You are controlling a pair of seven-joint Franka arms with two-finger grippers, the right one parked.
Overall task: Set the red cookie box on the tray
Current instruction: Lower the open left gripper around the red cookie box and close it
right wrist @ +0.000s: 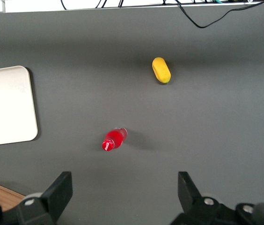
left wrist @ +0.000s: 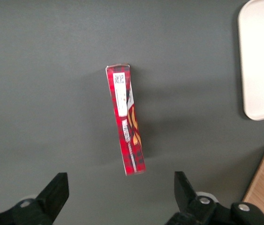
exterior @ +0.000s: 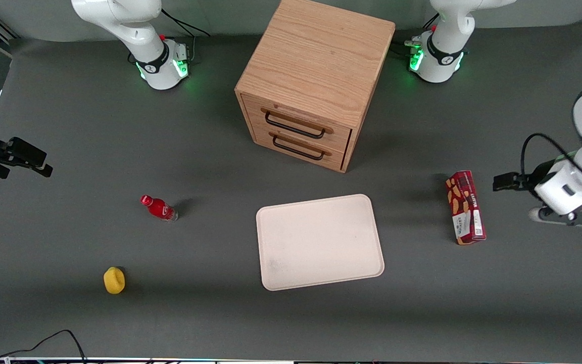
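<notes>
The red cookie box (exterior: 465, 207) lies flat on the grey table toward the working arm's end, beside the tray (exterior: 320, 241) with a gap of bare table between them. The tray is cream-white and holds nothing. My left gripper (exterior: 499, 182) hovers beside the box, farther toward the working arm's end, and does not touch it. In the left wrist view the box (left wrist: 127, 126) lies lengthwise ahead of the gripper (left wrist: 121, 197), whose fingers are wide open and empty. A corner of the tray (left wrist: 263, 61) shows there too.
A wooden two-drawer cabinet (exterior: 316, 76) stands farther from the front camera than the tray. A small red bottle (exterior: 158, 208) and a yellow object (exterior: 114, 280) sit toward the parked arm's end. A black cable (exterior: 43, 341) lies at the front edge.
</notes>
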